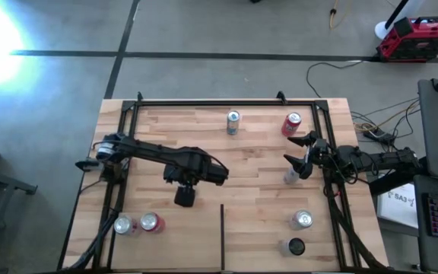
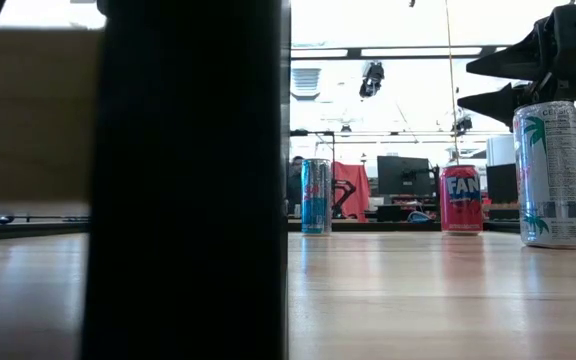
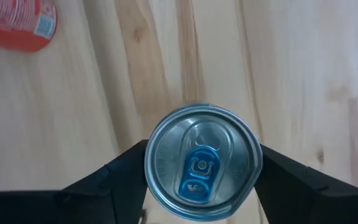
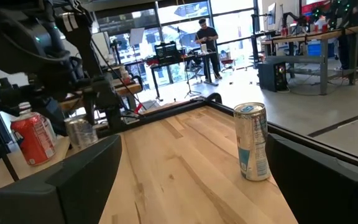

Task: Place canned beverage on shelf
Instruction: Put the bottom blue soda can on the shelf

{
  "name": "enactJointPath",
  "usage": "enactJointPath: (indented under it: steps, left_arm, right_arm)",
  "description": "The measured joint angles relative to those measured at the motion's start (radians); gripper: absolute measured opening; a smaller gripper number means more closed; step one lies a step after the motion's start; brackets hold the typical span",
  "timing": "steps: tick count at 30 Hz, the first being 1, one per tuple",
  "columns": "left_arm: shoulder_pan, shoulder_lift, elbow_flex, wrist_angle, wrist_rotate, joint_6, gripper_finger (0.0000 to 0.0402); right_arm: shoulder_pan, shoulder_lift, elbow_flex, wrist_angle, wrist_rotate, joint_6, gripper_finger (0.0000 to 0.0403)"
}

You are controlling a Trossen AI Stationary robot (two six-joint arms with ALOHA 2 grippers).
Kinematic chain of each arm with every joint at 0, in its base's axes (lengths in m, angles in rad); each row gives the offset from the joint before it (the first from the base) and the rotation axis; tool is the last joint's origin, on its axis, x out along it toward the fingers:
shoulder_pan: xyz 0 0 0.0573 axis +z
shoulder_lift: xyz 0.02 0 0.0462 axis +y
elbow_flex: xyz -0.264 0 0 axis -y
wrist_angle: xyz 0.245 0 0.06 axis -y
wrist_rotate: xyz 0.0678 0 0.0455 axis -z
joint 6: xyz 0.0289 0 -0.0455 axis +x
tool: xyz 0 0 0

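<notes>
- High view: we see the shelf (image 1: 204, 152), a pale butcher-block board inside black metal rails, with a thin black divider strip (image 1: 221, 234) at its near edge. The left gripper (image 1: 185, 194) hangs over the board just left of that strip, pointing straight down; the can it holds is hidden beneath it. A silver can (image 1: 124, 224) and a red can (image 1: 151, 222) stand side by side well left of the strip. A blue-and-silver can (image 1: 233, 122) and a red can (image 1: 292, 124) stand at the far rail. The right gripper (image 1: 301, 156) waits at the right rail with fingers spread wide, holding nothing.
- Low view: the divider fills the left half as a dark band. Beyond it the blue-and-silver can (image 2: 316, 196) and red can (image 2: 460, 199) stand upright, and a white can (image 2: 551, 173) with palm prints stands nearer, under the right arm.
- Left wrist view: the dark fingers (image 3: 114, 180) press both sides of a round aluminium can (image 3: 202, 163) with a blue pull tab, over smooth grained wood. We judge the can already lifted and being carried; next comes lowering it to a free spot.
- Right wrist view: the smooth silver-and-blue can (image 4: 252, 142) stands upright near the rail.
</notes>
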Motion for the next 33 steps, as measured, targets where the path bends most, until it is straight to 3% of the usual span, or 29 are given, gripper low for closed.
enactJointPath:
  steps: [33]
  left_arm:
    - [-0.238,-0.042,0.131,-0.003,0.039,0.0,0.0228]
  right_arm:
    - [0.0,0.0,0.0,0.0,0.0,0.001,0.0382]
